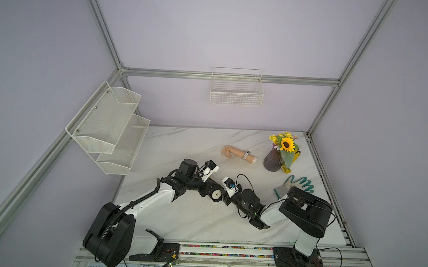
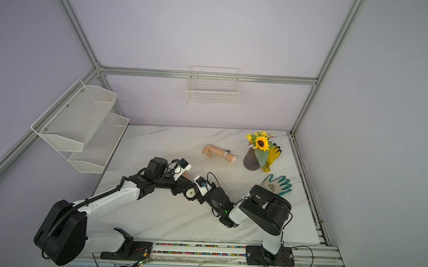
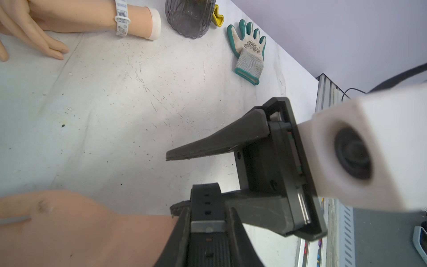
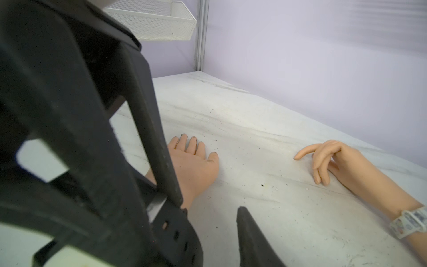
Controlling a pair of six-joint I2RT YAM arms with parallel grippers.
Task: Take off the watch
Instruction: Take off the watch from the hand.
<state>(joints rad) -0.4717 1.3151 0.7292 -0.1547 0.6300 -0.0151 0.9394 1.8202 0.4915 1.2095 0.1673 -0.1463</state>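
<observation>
A black watch is strapped round the wrist of the near mannequin hand, which lies palm down mid-table. My left gripper is shut on the strap at its silver buckle. My right gripper faces it, jaws open, its lower finger just behind the strap's free end. In the right wrist view the holed strap lies beside my right fingertip, apart from it. In both top views the watch shows as a black ring between the grippers.
A second mannequin hand with a white patterned watch lies further back. Right of it are a vase of sunflowers, a yellow glove and a teal glove. A mesh shelf and a wire basket hang on the walls.
</observation>
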